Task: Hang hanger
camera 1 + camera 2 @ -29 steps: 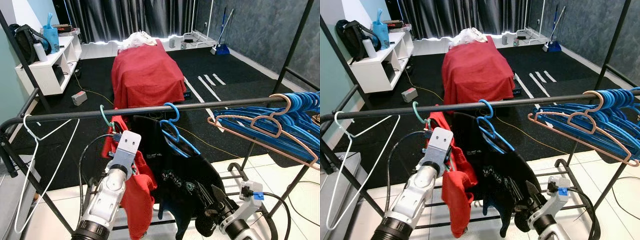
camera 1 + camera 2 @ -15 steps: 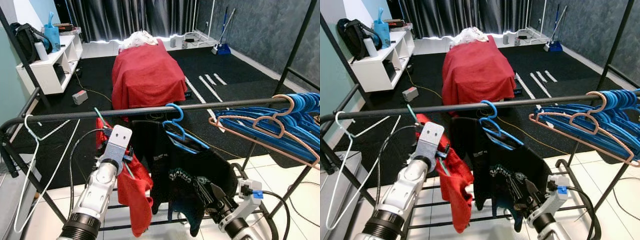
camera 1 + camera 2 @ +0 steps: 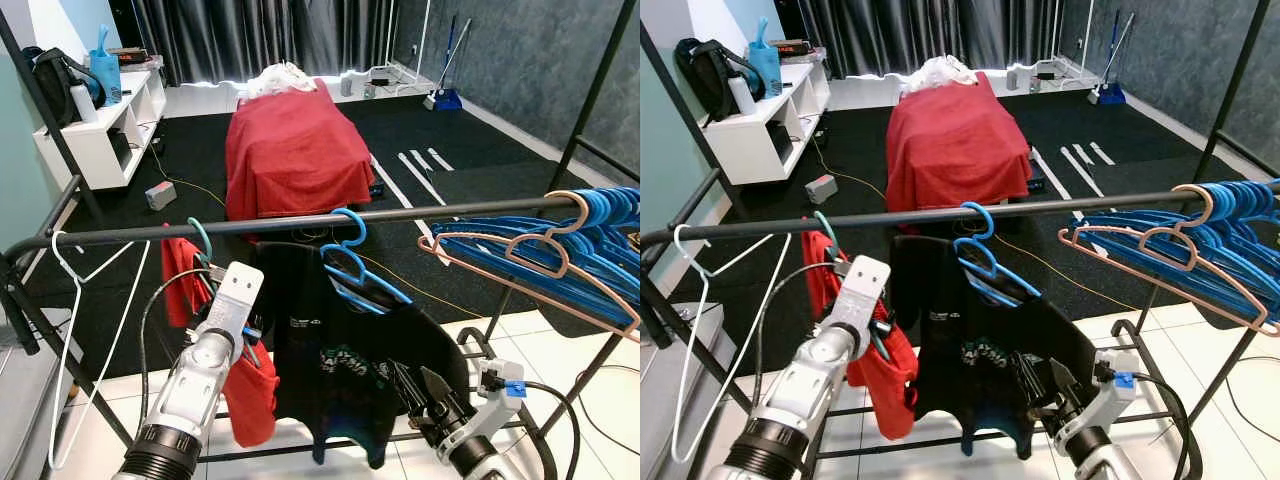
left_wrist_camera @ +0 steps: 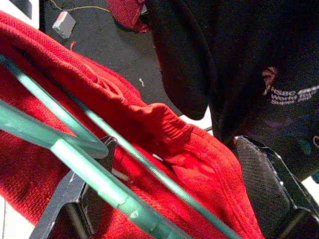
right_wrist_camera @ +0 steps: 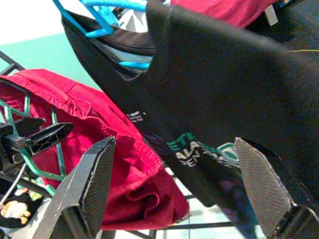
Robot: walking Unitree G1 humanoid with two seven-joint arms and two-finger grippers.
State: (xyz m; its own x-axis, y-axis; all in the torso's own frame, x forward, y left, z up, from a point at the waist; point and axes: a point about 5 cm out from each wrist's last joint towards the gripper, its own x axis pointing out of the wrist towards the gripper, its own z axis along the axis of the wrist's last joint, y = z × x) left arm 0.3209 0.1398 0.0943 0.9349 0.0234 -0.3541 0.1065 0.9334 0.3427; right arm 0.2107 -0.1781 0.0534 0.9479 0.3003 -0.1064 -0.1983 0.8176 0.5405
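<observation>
Green hanger (image 3: 200, 240) carrying a red garment (image 3: 245, 385), its hook over the black rail (image 3: 300, 222) at the rail's left part, with the left gripper (image 4: 164, 199) open around the hanger's green wire amid the red cloth just below the rail. To its right, touching it, a black shirt (image 3: 345, 365) hangs on a blue hanger (image 3: 350, 262). The right gripper (image 5: 174, 184) sits low and near, at the shirt's lower right hem, fingers (image 5: 94, 179) spread wide with nothing between them. At the rail's left end hangs a bare white hanger (image 3: 75, 330); at its right end, a dense bunch of blue hangers (image 3: 560, 245) with a pink hanger (image 3: 525, 260) in front. White tile floor (image 3: 590, 400) lies under the rack, black carpet (image 3: 200, 200) beyond. Farther off stands a table under a red cloth (image 3: 295, 150); a white shelf (image 3: 100, 130) on the far left holds a black bag (image 3: 50, 75) and a blue bottle (image 3: 103, 70); dark curtains (image 3: 270, 35) line the far wall.
</observation>
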